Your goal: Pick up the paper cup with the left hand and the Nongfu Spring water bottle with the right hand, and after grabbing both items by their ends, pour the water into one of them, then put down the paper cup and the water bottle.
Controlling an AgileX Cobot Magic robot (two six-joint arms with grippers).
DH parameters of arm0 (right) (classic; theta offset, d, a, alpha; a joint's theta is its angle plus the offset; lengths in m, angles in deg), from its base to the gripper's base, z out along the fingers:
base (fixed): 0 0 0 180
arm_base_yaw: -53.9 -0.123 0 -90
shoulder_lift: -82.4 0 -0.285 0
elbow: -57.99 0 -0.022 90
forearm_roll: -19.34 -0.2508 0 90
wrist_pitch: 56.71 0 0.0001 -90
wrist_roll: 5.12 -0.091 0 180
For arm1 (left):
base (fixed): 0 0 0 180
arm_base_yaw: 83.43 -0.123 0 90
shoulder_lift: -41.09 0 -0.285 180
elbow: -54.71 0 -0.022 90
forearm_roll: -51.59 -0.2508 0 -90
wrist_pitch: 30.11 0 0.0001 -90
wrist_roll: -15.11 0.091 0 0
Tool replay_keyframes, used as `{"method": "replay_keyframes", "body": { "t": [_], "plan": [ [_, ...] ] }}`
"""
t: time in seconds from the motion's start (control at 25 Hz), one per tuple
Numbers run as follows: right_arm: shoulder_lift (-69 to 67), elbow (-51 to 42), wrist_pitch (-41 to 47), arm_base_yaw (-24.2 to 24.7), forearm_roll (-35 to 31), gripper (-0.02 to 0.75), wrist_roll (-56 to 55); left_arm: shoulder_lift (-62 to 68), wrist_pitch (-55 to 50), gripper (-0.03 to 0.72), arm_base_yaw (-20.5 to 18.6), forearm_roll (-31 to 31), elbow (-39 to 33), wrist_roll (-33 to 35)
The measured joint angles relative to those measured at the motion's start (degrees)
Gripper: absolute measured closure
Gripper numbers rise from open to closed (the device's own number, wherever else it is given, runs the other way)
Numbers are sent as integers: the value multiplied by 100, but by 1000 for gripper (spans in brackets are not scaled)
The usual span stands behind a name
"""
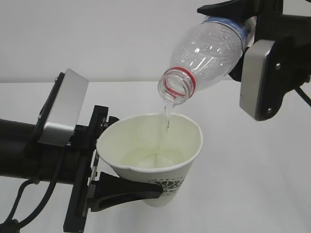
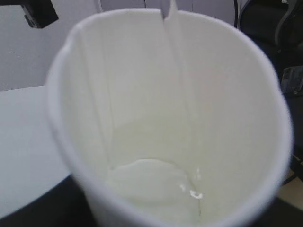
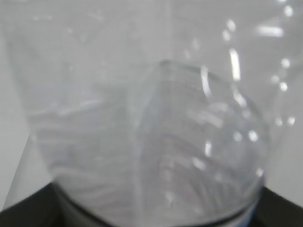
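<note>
Above the white tabletop (image 1: 252, 184), well clear of its surface, the left pincer (image 1: 124, 187) is clamped on the lower part of the paper cup (image 1: 150, 145), one black finger (image 1: 126, 188) pressing along the printed side near the base. The cup is held roughly upright, leaning a little toward the camera in the exterior view, its rolled rim pinched into a slight spout on the near left side. The right pincer (image 1: 243, 34) grips the Nongfu Spring water bottle (image 1: 206, 53) by its base end at the upper right, with the bottle tipped so that the open mouth and red neck ring point down and to the left, just above the cup's far rim without touching it. A thin stream of the water (image 1: 166, 116) falls from the mouth into the cup, and a shallow pool lies on the cup's bottom. The left wrist view looks straight into the cup (image 2: 165, 118), showing the pool (image 2: 151, 184) and the stream (image 2: 168, 9) entering at the top edge. The right wrist view is filled by the blurred clear wall of the bottle (image 3: 151, 132).
</note>
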Motion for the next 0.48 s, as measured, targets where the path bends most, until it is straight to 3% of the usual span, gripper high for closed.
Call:
{"method": "replay_keyframes", "body": {
  "t": [0.48],
  "plan": [
    [0,0,0,0,0,268,12,0,0,241,0,-9,0,10]
  ]
}}
